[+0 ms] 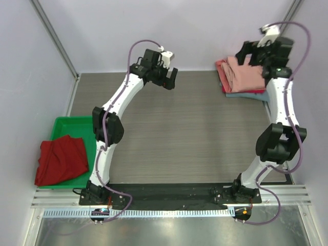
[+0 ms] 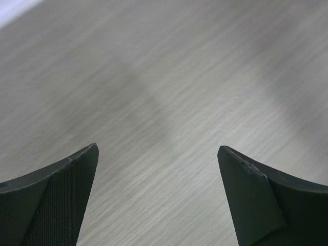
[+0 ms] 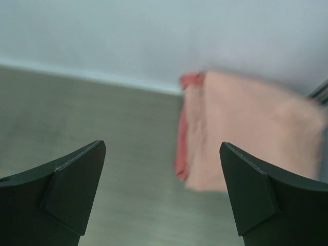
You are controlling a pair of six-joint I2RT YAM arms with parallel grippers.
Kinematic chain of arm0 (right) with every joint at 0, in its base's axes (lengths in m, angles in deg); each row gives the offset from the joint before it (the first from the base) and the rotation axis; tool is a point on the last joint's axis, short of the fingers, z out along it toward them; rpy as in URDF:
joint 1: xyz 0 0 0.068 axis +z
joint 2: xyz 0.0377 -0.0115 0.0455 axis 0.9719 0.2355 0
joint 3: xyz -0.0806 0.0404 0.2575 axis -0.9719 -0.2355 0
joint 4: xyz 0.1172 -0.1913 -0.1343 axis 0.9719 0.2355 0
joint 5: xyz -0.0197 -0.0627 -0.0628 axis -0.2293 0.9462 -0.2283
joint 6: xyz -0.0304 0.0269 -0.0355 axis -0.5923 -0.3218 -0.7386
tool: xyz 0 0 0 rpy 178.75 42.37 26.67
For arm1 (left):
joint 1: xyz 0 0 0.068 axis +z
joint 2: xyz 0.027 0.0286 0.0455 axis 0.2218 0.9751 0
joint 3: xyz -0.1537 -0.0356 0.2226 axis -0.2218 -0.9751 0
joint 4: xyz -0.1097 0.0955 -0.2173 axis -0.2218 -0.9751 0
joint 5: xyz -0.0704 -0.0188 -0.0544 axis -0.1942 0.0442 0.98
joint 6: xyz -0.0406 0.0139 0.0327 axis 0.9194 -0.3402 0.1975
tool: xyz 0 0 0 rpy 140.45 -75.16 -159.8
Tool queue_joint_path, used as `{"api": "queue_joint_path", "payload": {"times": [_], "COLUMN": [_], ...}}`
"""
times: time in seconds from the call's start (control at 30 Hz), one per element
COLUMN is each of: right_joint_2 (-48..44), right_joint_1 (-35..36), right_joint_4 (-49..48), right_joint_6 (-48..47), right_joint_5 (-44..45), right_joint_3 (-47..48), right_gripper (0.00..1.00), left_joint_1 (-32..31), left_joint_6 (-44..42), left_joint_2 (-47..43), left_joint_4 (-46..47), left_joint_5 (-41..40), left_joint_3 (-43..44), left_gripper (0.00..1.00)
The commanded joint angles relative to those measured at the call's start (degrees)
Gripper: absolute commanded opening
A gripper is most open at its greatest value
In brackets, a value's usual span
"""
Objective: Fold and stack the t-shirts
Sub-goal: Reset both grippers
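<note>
A stack of folded t-shirts lies at the back right of the table: a dusty-pink one [image 1: 246,76] on top, a coral-red one [image 1: 222,72] under it and a blue-grey edge [image 1: 246,95] at the bottom. My right gripper [image 1: 249,56] hovers over the stack, open and empty. In the right wrist view, that gripper [image 3: 163,144] frames the pink shirt [image 3: 246,133] and its coral-red edge [image 3: 180,154], which lie ahead of it. My left gripper [image 1: 170,81] is open above the back middle of the table, and its wrist view [image 2: 158,147] shows only wood grain. A dark red t-shirt [image 1: 61,160] lies crumpled in the tray.
A green plastic tray [image 1: 77,123] sits at the left edge of the table, with the dark red shirt hanging over its near corner. White walls close the table on three sides. The arm bases stand on a black plate [image 1: 169,192] at the near edge.
</note>
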Motion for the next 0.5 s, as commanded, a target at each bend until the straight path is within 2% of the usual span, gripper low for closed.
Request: {"api": "queue_joint_path", "payload": {"times": [0.0,0.2,0.37,0.47], "right_joint_2": [-1.0,-6.2,-8.7,-9.9], "right_joint_1": [7.4,15.6,18.7,19.1], "right_joint_4": [3.4,3.2,0.8,0.5], "right_joint_6": [2.5,3.7,5.0,5.6], "right_joint_5": [9.2,21.2,22.8,22.5], "right_joint_3": [-11.4,-20.7,-25.9,-26.7], "right_gripper": [1.0,1.0,1.0,1.0], "left_joint_1": [0.6,1.2,2.2,2.2], "left_joint_6": [-1.0,-0.7,2.9,2.3], "left_joint_2": [-3.8,-10.8,-13.8,-14.5], "left_joint_4": [-0.4,-0.9,-1.0,-0.6], "left_joint_5": [-7.1,-5.8,-7.1,-8.1], "left_joint_3": [-3.1,-11.6,-19.0,-20.3], "left_gripper": [1.0,1.0,1.0,1.0]}}
